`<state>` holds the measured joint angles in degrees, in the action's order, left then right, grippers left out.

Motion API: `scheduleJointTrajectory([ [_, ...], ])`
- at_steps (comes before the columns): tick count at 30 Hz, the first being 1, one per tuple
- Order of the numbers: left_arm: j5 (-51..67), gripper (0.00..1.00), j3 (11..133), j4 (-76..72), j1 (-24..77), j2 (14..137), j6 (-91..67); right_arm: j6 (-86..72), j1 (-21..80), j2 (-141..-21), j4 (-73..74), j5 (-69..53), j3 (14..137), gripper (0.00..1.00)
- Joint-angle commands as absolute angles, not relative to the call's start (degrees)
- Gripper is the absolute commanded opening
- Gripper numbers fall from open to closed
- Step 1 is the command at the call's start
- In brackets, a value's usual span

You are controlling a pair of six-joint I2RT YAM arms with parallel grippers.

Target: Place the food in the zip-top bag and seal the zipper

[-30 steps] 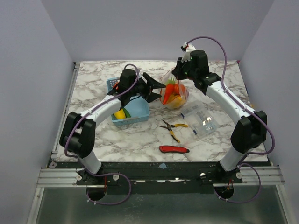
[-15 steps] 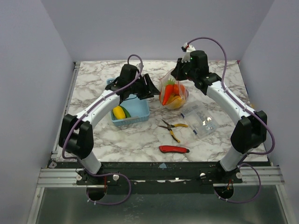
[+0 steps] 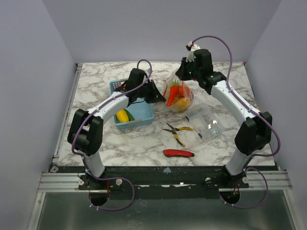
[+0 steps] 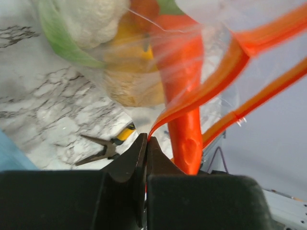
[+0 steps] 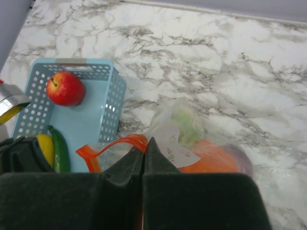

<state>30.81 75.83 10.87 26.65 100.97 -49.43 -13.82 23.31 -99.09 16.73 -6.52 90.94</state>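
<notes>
The zip-top bag (image 3: 179, 97) stands mid-table, holding an orange carrot (image 4: 186, 96), a yellow piece (image 4: 128, 72) and a green-white piece (image 4: 79, 26) of food. Its red-orange zipper (image 4: 225, 72) runs along the mouth, which gapes between the two strips. My left gripper (image 4: 147, 138) is shut on the zipper's left end (image 3: 160, 95). My right gripper (image 5: 145, 142) is shut on the zipper strip (image 5: 115, 144) at the far side, above the bag (image 3: 182, 75). More food lies in the light blue basket (image 5: 98, 120): a red apple (image 5: 65, 88), a yellow piece (image 5: 45, 147) and a green pepper (image 5: 60, 149).
The basket (image 3: 141, 113) sits just left of the bag, under my left arm. Yellow-handled pliers (image 3: 175, 130), a red-handled utility knife (image 3: 178, 153) and a flat clear packet (image 3: 206, 123) lie on the marble in front of the bag.
My left gripper moved down a little at the bag's mouth and closed on the zipper strip. The right gripper kept its hold and barely moved.
</notes>
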Motion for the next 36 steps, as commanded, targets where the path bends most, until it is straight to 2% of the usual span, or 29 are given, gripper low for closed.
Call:
scheduleJointTrajectory([
  [1, 38.6, 0.0, 80.2, 3.9, 25.8, 97.1, -58.6, -9.1, 23.7, -104.6, 18.7, 0.6, 100.4, 0.01],
  [7, 39.6, 0.0, 82.5, 5.6, 23.9, 95.5, -66.3, -5.1, 21.7, -110.2, 24.6, 4.8, 111.5, 0.01],
  [11, 39.6, 0.0, 84.4, 6.0, 23.4, 95.9, -67.0, -4.8, 20.4, -108.5, 23.0, 5.6, 109.3, 0.01],
  [15, 42.5, 0.0, 88.0, 8.7, 22.5, 102.0, -65.9, -8.2, 19.8, -110.1, 22.5, -2.6, 108.5, 0.01],
  [19, 41.2, 0.0, 84.2, 6.1, 21.7, 102.7, -65.5, -13.2, 19.8, -109.2, 21.9, -16.1, 104.6, 0.03],
  [22, 41.6, 0.0, 81.3, 3.2, 21.4, 101.7, -66.6, -15.5, 19.8, -105.5, 21.3, -18.4, 99.3, 0.22],
  [26, 40.1, 0.0, 79.5, 3.2, 21.4, 100.1, -65.3, -15.2, 19.7, -101.5, 26.6, -18.8, 95.7, 0.35],
  [32, 41.0, 0.0, 80.2, 4.0, 20.9, 99.9, -65.3, -14.4, 19.7, -86.1, 17.8, -13.4, 80.5, 0.72],
  [36, 40.4, 0.0, 81.2, 4.9, 20.7, 99.2, -64.8, -12.6, 19.7, -76.9, 7.5, -11.8, 68.8, 0.8],
])
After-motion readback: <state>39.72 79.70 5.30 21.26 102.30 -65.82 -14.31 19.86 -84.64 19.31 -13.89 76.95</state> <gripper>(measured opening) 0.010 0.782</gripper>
